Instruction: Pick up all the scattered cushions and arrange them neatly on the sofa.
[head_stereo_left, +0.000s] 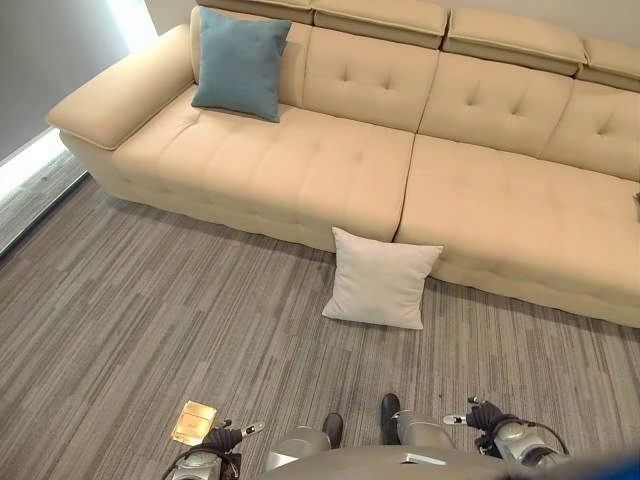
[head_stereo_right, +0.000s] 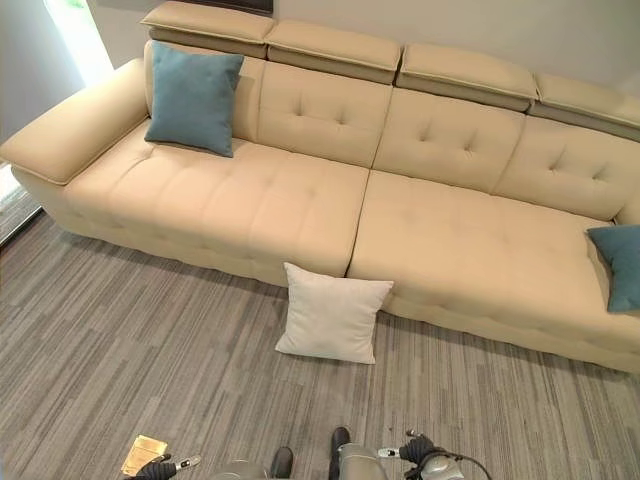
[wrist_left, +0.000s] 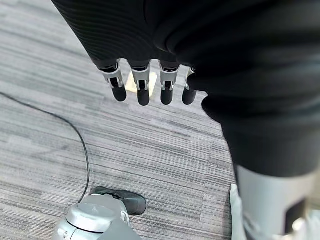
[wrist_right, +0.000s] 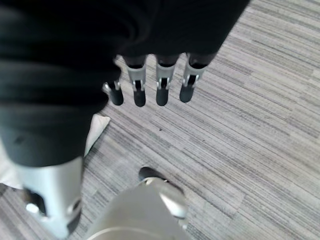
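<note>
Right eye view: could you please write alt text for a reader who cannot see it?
A white cushion leans on the grey carpet against the front of a long beige sofa. One blue cushion stands at the sofa's left end and another blue cushion lies at its right end.

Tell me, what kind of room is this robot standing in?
Probably a lounge or living room: a long beige sofa with a blue cushion, a white cushion on grey carpet.

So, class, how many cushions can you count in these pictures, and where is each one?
3. A blue cushion by the sofa's left armrest, another blue cushion at its right end, partly cut off, and a white cushion on the floor.
</note>
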